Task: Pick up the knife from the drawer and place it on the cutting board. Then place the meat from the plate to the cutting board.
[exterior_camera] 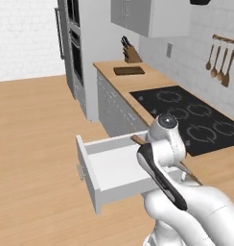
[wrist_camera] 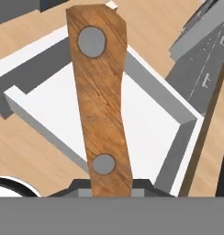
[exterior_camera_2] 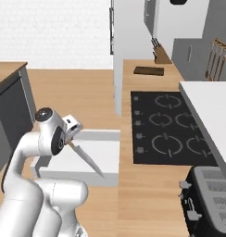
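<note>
My gripper [exterior_camera_2: 71, 134] is shut on the knife [wrist_camera: 102, 101], gripping the lower end of its brown wooden handle in the hand view. The silver blade [exterior_camera_2: 88, 160] slants down over the open white drawer [exterior_camera_2: 105, 155]. In the left base view the handle tip [exterior_camera: 136, 140] and part of the blade [exterior_camera: 188, 172] stick out on either side of my arm, above the drawer [exterior_camera: 107, 168]. The dark brown cutting board [exterior_camera: 129, 70] lies far off on the counter beside the knife block, also seen as the board [exterior_camera_2: 149, 71]. The meat and the plate are out of view.
A black cooktop [exterior_camera: 191, 117] is set in the wooden counter between the drawer and the board. A wooden knife block [exterior_camera: 132, 54] stands behind the board. A dark toaster [exterior_camera_2: 212, 203] sits at the near right. Wooden utensils [exterior_camera: 219, 62] hang on the wall.
</note>
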